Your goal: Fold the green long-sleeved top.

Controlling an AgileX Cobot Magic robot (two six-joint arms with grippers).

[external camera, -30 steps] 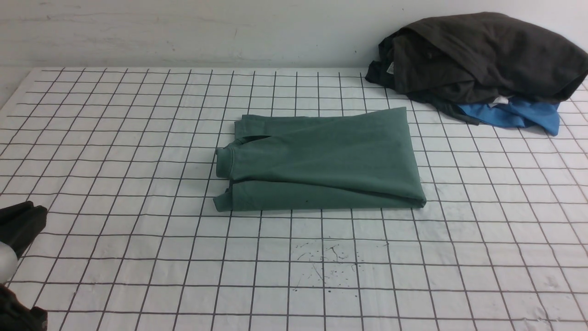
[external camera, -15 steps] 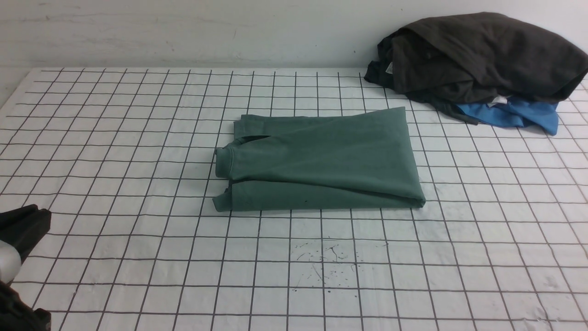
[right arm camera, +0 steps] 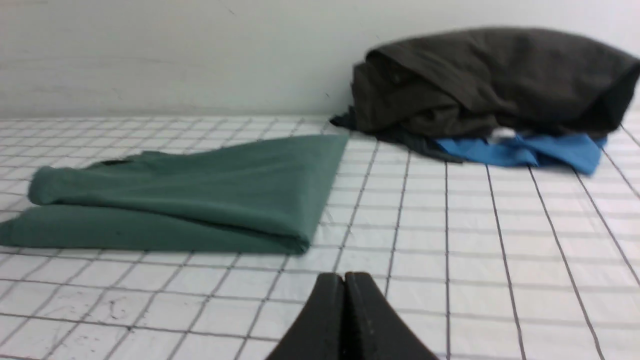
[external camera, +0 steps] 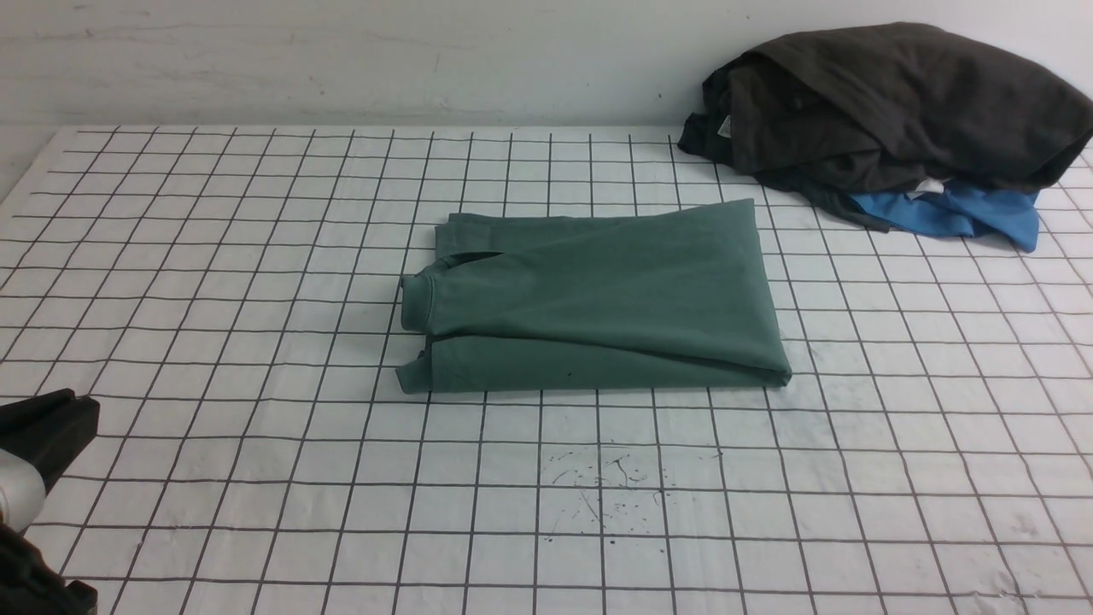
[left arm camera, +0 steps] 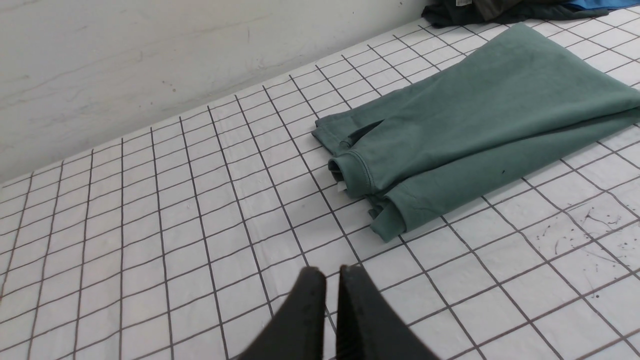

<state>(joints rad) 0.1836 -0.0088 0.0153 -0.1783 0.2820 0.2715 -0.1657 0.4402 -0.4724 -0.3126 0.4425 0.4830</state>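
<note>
Our right arm is the one shifting since the earlier frames, sinking lower, while our left gripper's dark tip stays almost still at the near left corner of the table (external camera: 213, 512); the cloth is not moving at all. We are pulling back, and in our judgement the fold is already done, so the step in hand is a clean retreat. Our left gripper (left arm camera: 332, 280) is hanging over bare grid well to the left of the garment and nearer to us, its jaws almost together with only a slit between them and nothing in them. Our right gripper (right arm camera: 344, 285) is hovering near the right side, jaws pressed fully together and empty; we are not seeing it in the front view. Beyond them, the green long-sleeved top (external camera: 598, 299) is lying in the middle of the table as a flat, layered rectangle, cuffs and ribbed neck stacked at its left end, the folded edge at its right. To do this well, we are advising both arms to keep high and wide of the bundle, since a brushing finger could drag the upper layer askew. Farthest off, at the far right corner, a dark grey-brown garment (external camera: 888, 102) is heaped over a bright blue garment (external camera: 965, 213), well apart from our work.
</note>
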